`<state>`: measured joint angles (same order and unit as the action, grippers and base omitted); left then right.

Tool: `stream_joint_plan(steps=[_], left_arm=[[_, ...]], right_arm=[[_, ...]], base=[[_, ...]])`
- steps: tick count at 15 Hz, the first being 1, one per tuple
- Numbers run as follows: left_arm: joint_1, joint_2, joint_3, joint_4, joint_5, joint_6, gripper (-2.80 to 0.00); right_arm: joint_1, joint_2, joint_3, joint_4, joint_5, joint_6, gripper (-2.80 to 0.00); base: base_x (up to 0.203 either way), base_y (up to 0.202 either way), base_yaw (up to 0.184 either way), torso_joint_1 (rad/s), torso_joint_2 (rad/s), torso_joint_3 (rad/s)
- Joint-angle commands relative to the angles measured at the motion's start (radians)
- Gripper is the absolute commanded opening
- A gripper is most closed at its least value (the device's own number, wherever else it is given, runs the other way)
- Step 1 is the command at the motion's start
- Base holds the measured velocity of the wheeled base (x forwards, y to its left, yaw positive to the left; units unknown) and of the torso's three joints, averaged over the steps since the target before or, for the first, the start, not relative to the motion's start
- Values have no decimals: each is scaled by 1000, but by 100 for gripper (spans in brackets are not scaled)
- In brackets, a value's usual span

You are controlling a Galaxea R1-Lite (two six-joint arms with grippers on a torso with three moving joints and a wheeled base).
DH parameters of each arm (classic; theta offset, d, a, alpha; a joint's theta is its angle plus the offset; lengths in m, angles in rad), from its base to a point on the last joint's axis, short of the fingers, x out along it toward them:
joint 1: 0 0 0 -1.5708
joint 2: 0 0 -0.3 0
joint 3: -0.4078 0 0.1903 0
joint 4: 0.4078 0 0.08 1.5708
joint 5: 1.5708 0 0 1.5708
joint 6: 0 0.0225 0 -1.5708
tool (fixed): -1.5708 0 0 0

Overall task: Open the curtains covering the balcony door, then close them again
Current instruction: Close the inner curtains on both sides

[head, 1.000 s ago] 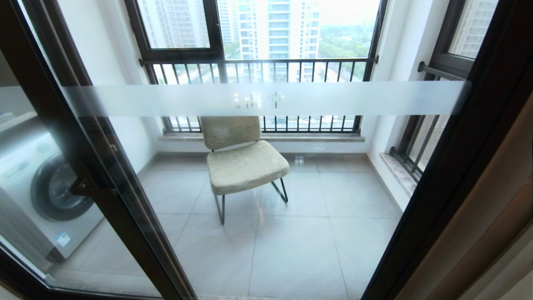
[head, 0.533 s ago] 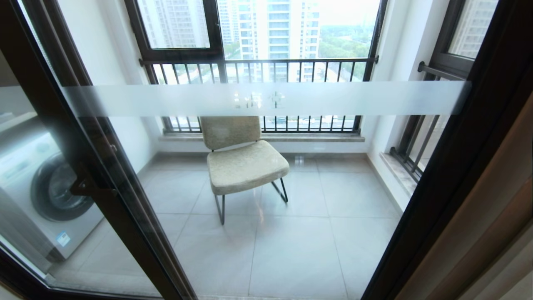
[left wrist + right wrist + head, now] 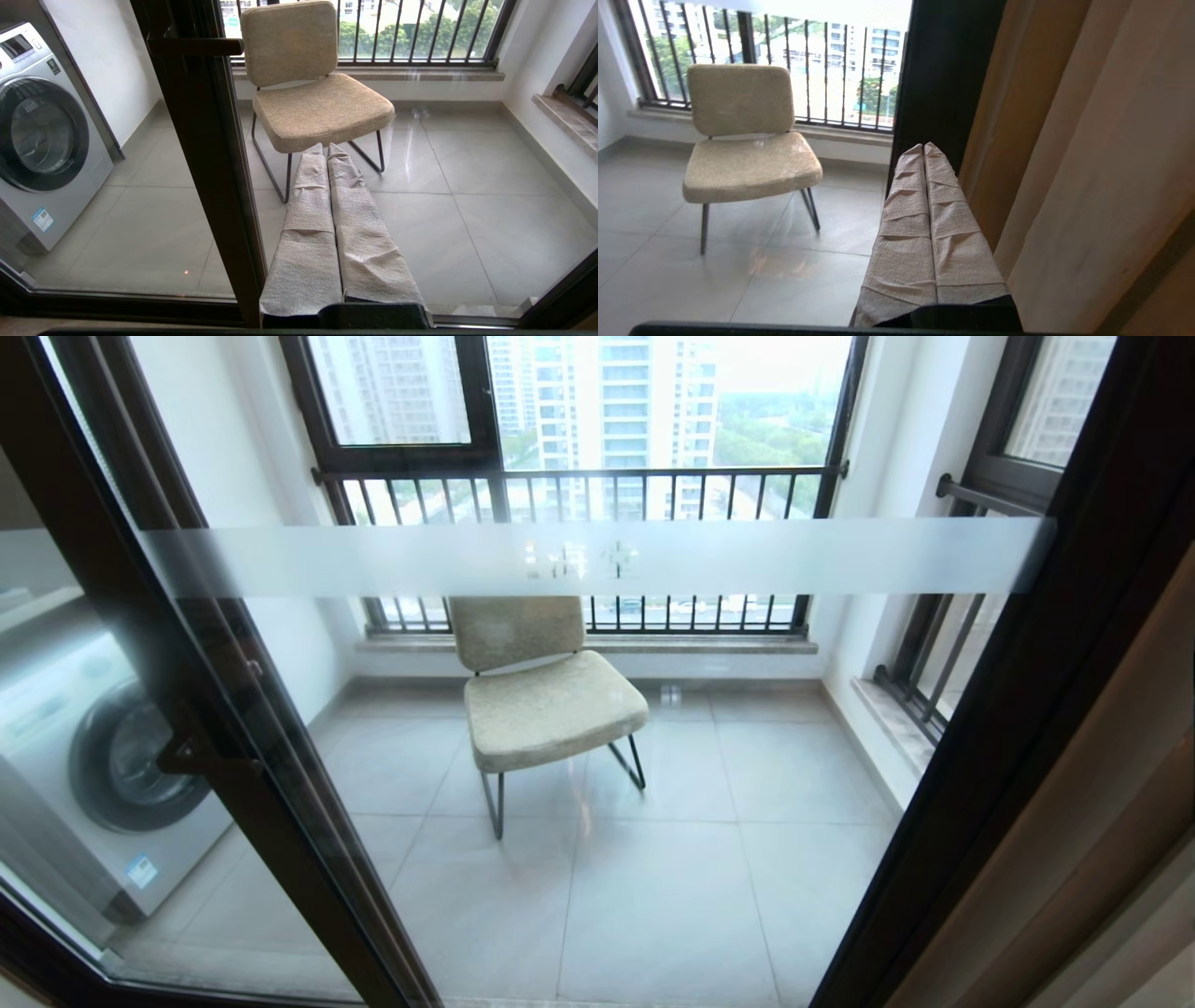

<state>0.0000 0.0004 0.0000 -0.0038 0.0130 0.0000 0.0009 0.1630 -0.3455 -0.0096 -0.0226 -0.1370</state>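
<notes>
- Balcony door (image 3: pixel 597 560): glass in a thick dark frame fills the head view; uprights run floor to top, frosted band runs level across the pane. Faint marks at the band's centre, unreadable. Lever handle (image 3: pixel 201 756) on the left upright, pointing sideways.
- Curtains (image 3: pixel 1102 784): beige drape gathered at the right edge of the door, pleats running vertically; glass uncovered. The right wrist view shows the folds (image 3: pixel 1087 154) close up, just beside the dark frame.
- Washing machine (image 3: pixel 93 756) behind the left pane; small blue sticker low on its front, text unreadable. The left wrist view shows it too (image 3: pixel 42 135); the right wrist view does not.
- Chair (image 3: pixel 546 695), beige seat on thin metal legs, on the balcony tiles, seen in all three views.
- Left pincer (image 3: pixel 327 151): clenched, cloth-wrapped fingers pressed together, nothing between them, aimed at the chair through the glass.
- Right pincer (image 3: pixel 923 150): clenched, empty, near the drape, not touching it.
- Neither arm appears in the head view.
</notes>
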Motion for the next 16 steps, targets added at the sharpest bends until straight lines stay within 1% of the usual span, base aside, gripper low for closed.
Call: stream_joint_plan(steps=[1,3,4,5,6,7,8,9,11,14,15,16], left_arm=[[0,0,0,-1,1,0,-280],[0,0,0,-1,1,-1,-280],[0,0,0,-1,1,0,-280],[0,0,0,-1,1,0,-280],[0,0,0,-1,1,0,-280],[0,0,0,-1,1,0,-280],[1,0,0,-1,1,-1,-280],[0,0,0,-1,1,0,-280],[0,0,0,-1,1,0,-280],[0,0,0,-1,1,-1,-280],[0,0,0,-1,1,0,-280],[0,0,0,-1,1,0,-280]], right_arm=[[0,182,-156,3,-139,-3,-280],[-11,277,-284,9,-274,-20,-280],[-25,315,-336,9,-313,-52,-280],[-43,345,-388,10,-336,-93,0],[-75,375,-424,10,-346,-132,0],[-101,382,-444,12,-349,-152,0],[-109,390,-458,11,-350,-157,0],[-138,399,-482,12,-350,-157,0],[-248,437,-531,12,-346,-153,0],[-468,529,-624,6,-312,-136,0],[-544,561,-670,7,-282,-118,0],[-594,590,-701,2,-234,-99,0]], base=[[0,0,0,0,0,0],[0,0,0,0,0,0],[0,0,0,0,0,0],[0,0,0,0,0,0],[0,0,0,0,0,0],[0,0,0,0,0,0],[0,0,0,0,0,0],[0,0,0,0,0,0],[0,0,0,0,0,0],[0,0,0,0,0,0],[0,0,0,0,0,0],[0,0,0,0,0,0]])
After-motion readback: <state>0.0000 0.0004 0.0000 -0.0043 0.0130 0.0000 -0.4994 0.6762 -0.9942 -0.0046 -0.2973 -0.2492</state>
